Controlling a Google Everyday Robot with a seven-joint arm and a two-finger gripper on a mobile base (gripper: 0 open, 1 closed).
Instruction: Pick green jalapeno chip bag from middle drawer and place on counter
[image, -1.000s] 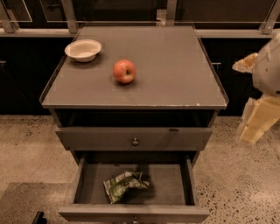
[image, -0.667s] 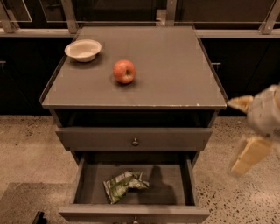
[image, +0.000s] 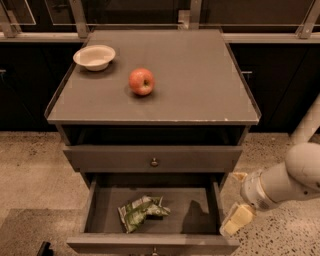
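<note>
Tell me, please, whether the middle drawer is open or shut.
Open: the drawer is pulled out, its floor and the bag showing. The hand hangs by its right front corner.

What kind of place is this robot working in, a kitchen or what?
Probably a kitchenette or break room: a drawer cabinet whose counter holds a bowl and red apple, a green jalapeno chip bag in the open middle drawer, speckled stone floor. The gripper hangs open just right of that drawer.
</note>
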